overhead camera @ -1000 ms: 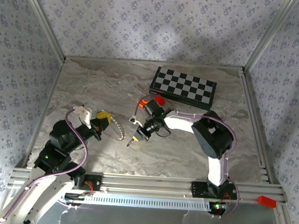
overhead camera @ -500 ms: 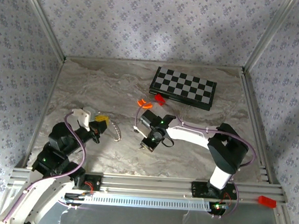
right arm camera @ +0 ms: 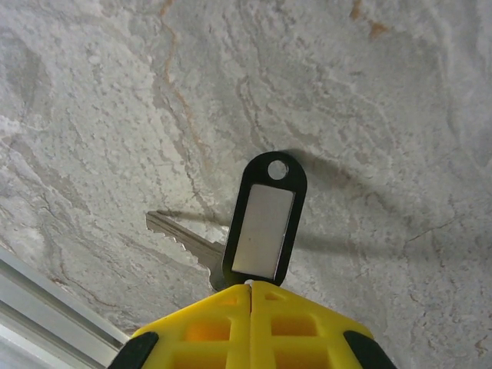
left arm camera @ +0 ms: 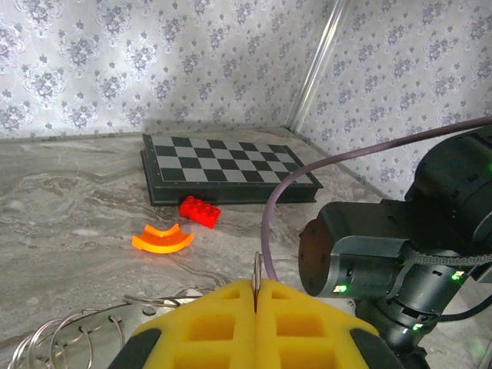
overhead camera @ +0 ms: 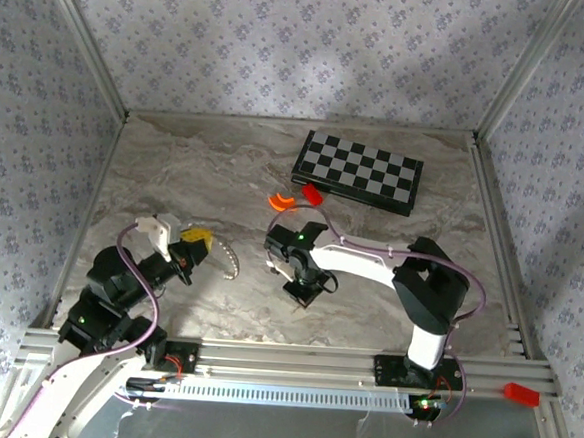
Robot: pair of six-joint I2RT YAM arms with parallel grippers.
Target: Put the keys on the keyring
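Note:
My right gripper (right arm camera: 250,286) is shut on the key: its black oblong tag (right arm camera: 265,219) sticks up from the yellow pads and the silvery blade (right arm camera: 178,237) points left, just above the marble tabletop. From above, the right gripper (overhead camera: 303,286) points down at mid-table. My left gripper (left arm camera: 256,296) is shut on the thin edge of the metal keyring (left arm camera: 256,270), and wire loops (left arm camera: 65,332) trail off to its left. In the top view the left gripper (overhead camera: 192,244) sits left of the right one, with the beaded loop (overhead camera: 230,259) between them.
A folded chessboard (overhead camera: 358,170) lies at the back right. A red block (overhead camera: 312,192) and an orange arc piece (overhead camera: 277,202) lie in front of it. The right arm's dark wrist body (left arm camera: 384,261) stands close in front of the left gripper. An aluminium rail (overhead camera: 292,361) runs along the near edge.
The right gripper has swung right and nearer, turning to point down with the key. The left gripper, still on the ring, has barely moved.

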